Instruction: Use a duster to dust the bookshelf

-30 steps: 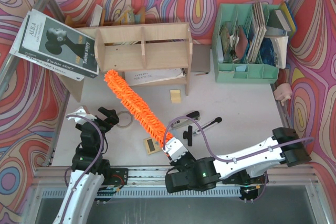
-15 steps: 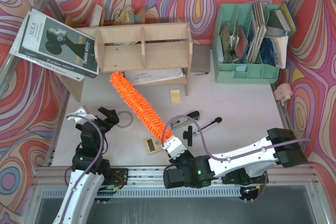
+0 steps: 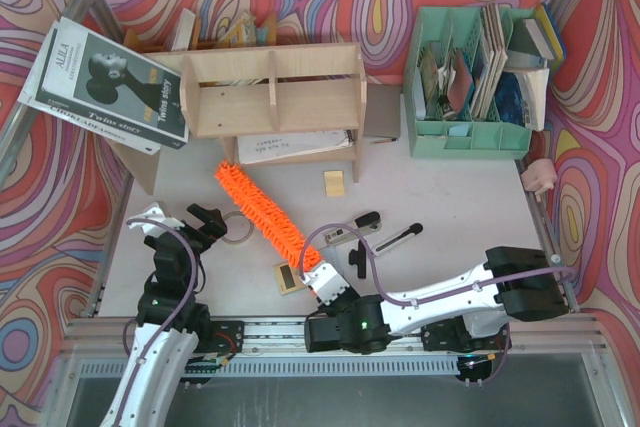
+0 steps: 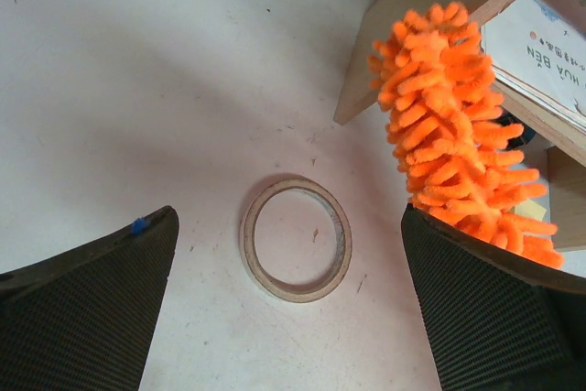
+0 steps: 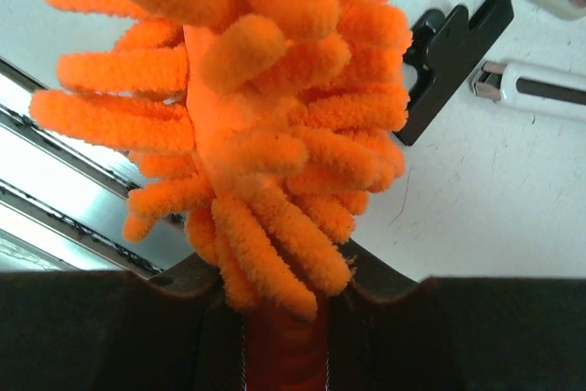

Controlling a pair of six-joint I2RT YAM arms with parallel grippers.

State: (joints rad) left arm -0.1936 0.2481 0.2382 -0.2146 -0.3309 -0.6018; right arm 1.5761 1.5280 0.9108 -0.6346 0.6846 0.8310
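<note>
- The bookshelf (image 3: 272,97) stands at the back of the counter (image 3: 450,197), with its open side facing the arms.
- The duster (image 3: 262,212) lies on a slant in front of the bookshelf. Its fluffy tip is just before the left end of the lower tier; whether it touches the wood cannot be told.
- The right arm stretches low, well in front of the bookshelf, forearm running leftward and wrist turned toward the shelf.
- The right claw (image 3: 328,287) is clamped on the duster's near end, where the orange fluff meets the handle.
- The left arm rises in front of the bookshelf's left end, with its wrist tipped down at the counter.
- The left claw (image 3: 178,224) hangs with fingers spread wide, gripping nothing, above a tape ring (image 4: 296,238).
</note>
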